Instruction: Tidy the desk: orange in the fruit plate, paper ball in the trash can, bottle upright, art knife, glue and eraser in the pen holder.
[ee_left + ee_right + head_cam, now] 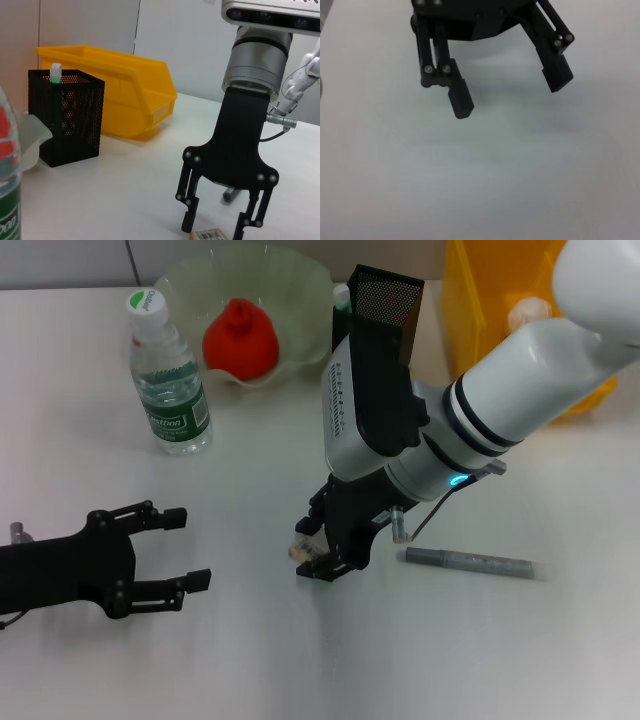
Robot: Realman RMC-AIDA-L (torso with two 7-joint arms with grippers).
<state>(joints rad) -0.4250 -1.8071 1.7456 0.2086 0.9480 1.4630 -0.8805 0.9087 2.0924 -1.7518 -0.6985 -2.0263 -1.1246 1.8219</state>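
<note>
R black two-finger gripper [318, 558] points down at white desk [250, 660], jaws apart around tiny tan labelled eraser [301, 550], not clamped. L black gripper [190, 550] rests low nearby, jaws wide, holding nothing.

White desk [300, 670]: bottle [167, 380] upright, left of plate [300, 300]; holder [385, 302], bin [500, 290] right of plate; eraser [303, 548], grey pen [468, 561] nearer.

Yellow trash can [500, 300], red-orange orange [240, 337]

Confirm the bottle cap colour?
White and green, on the upright bottle; the head view shows it best.
</note>
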